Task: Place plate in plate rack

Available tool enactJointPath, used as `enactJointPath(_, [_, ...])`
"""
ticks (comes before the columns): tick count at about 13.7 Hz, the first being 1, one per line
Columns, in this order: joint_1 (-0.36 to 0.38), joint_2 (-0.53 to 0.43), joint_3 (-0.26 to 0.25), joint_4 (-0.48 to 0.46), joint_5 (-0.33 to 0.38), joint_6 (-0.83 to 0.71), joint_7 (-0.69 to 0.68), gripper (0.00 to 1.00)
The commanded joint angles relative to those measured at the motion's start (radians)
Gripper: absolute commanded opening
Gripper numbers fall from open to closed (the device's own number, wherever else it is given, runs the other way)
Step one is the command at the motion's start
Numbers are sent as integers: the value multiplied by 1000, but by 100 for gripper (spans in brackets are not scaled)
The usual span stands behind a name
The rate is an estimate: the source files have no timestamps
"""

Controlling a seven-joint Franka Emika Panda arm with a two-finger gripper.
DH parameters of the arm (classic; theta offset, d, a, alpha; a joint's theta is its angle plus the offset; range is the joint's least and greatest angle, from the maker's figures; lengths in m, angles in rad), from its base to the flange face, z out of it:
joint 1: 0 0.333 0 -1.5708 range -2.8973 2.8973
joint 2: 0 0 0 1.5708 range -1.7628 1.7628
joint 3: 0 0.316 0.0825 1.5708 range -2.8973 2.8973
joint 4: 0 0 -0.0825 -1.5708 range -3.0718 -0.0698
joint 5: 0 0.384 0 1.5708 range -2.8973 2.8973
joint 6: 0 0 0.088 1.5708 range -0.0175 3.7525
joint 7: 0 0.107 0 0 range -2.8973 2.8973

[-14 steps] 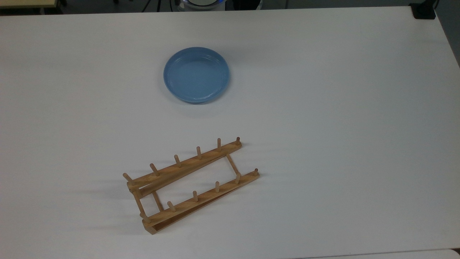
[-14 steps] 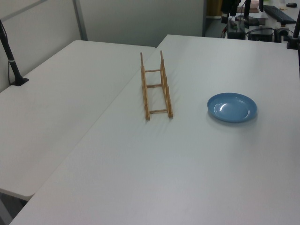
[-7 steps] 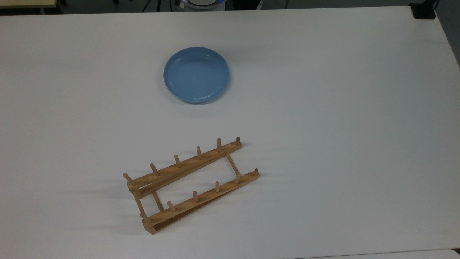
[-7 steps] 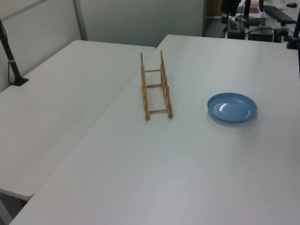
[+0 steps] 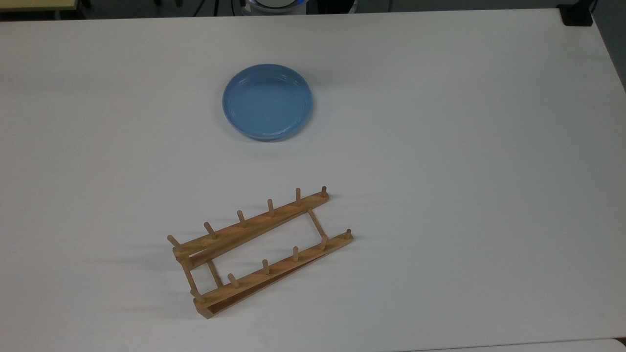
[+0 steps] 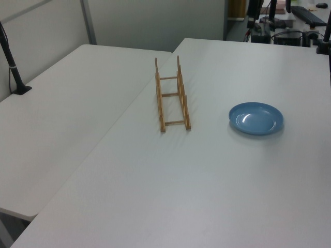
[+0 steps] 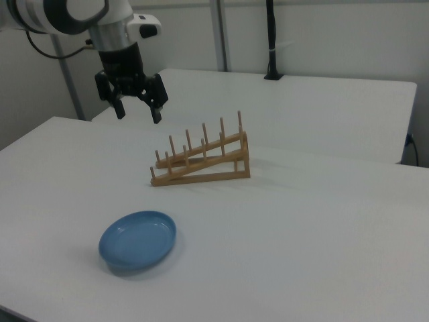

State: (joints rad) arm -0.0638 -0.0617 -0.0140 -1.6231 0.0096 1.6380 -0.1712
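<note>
Unmoved: glossy light-blue plate (image 5: 267, 101), flat.

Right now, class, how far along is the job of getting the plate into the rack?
Nothing is done yet: the glossy light-blue round plate lies flat on the white table, apart from the empty light-brown wooden peg rack. The tool hangs open, holding nothing. Grasping, lifting and slotting remain.

Plate (image 5: 267, 101): round, shallow, glossy light blue, raised rim, faint concentric rings. Lies flat, right side up, on the white surface (image 5: 464, 146). Apart from the rack, above it in the top view.

Plate rack (image 5: 259, 252): light-brown wood, two long parallel rails joined by thin crossbars, a row of upright pegs on each rail. Stands diagonally in the top view, one end raised, slots bare.
</note>
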Motion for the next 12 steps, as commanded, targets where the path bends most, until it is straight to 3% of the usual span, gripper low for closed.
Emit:
enactJointPath(1, [-28, -21, -14, -40, -22, -81, -247, 100])
enactJointPath(4, [-80, -14, -14, -156, -30, -58, -267, 100])
enactJointPath(7, [-128, 2, -12, -355, -28, 205, -351, 97])
enactJointPath(12, [-131, 101, -4, -463, -23, 420, -355, 96])
